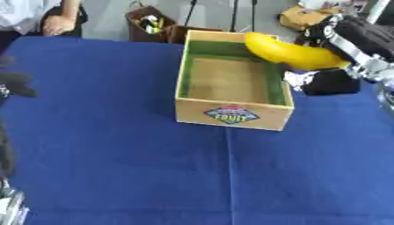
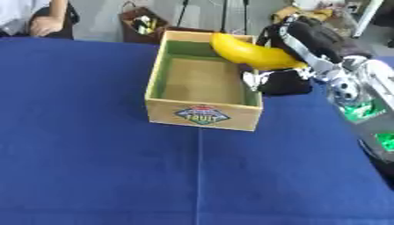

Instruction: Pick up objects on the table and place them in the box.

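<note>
table: one blue cloth over it | box: one wooden box near the far edge, nothing inside (a fruit label on its front) | banana: one, yellow, held over the box's far right corner | right hand: wrapped around the banana | left hand: dark shape at the left edge, fingers can't be made out

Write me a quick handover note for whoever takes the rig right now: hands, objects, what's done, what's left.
Right hand: curled round the yellow banana, held over the far right rim of the wooden fruit box.
Left hand: only a dark blurred part shows at the left edge; finger state unclear.
Done: banana picked up and carried to the box.
Left: lower it and release. The box looks empty inside; no other loose objects visible on the blue tablecloth.
</note>
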Available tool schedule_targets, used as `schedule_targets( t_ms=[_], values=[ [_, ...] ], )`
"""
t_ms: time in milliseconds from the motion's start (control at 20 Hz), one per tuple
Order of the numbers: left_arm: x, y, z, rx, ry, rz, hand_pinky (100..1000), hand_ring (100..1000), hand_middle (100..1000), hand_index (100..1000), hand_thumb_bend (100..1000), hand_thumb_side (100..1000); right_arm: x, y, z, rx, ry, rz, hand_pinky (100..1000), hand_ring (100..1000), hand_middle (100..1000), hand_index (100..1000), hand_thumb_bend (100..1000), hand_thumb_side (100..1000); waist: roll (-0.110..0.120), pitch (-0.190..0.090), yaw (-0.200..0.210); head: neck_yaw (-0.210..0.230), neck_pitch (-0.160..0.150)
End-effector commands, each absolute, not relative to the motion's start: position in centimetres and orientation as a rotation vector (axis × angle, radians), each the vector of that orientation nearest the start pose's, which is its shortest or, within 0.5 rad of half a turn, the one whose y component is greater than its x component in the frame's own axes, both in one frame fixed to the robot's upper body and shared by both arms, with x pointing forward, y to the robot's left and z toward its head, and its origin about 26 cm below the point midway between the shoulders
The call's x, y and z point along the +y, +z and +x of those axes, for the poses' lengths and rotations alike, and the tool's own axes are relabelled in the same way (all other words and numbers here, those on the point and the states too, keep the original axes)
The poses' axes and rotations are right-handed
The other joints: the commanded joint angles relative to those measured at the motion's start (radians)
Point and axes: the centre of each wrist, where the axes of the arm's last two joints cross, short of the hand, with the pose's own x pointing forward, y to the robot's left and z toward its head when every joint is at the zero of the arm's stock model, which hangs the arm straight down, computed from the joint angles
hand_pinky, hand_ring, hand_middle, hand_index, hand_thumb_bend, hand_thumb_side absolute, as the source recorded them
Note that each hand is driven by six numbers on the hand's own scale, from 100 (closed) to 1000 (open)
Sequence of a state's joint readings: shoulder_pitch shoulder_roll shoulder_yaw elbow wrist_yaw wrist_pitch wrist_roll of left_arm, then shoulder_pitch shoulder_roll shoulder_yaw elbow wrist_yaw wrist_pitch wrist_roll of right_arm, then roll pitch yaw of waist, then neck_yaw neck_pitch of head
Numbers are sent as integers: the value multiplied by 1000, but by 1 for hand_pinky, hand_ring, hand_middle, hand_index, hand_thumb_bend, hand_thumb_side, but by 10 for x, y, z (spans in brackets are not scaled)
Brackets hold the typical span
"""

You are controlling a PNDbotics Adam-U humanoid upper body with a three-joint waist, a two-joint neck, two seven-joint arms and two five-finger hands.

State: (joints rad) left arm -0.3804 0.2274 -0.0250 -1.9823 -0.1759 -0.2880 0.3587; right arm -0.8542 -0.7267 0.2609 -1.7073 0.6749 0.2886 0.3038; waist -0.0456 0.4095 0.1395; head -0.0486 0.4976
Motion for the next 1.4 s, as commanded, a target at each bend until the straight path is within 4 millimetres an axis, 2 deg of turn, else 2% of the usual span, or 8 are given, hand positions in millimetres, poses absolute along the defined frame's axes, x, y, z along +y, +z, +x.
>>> schedule_targets(
  t_ms=[50,500,1000,1250,1400],
  values=[
    [228,219,307,3528,5,-380,486,573,629,778,100,1000,-252,346,363,-1803,1149,-1266,629,614,357,477,100,517,-1,-13,8,-8,-21],
    [223,223,307,3518,25,-336,484,571,629,777,100,1000,-259,354,386,-1764,1077,-1330,628,614,357,476,100,521,-17,20,45,-31,-52],
    [218,228,308,3507,30,-292,484,571,628,776,100,1000,-260,348,413,-1712,1042,-1363,626,612,355,474,100,517,-31,44,93,-63,-76],
    [216,229,308,3505,39,-271,484,570,628,776,100,1000,-261,342,424,-1677,1049,-1395,629,622,371,492,100,537,-36,51,106,-72,-85],
    [216,229,308,3505,36,-269,484,570,628,776,100,1000,-260,338,427,-1672,1094,-1392,642,651,398,550,100,559,-37,53,109,-74,-87]
  ],
)
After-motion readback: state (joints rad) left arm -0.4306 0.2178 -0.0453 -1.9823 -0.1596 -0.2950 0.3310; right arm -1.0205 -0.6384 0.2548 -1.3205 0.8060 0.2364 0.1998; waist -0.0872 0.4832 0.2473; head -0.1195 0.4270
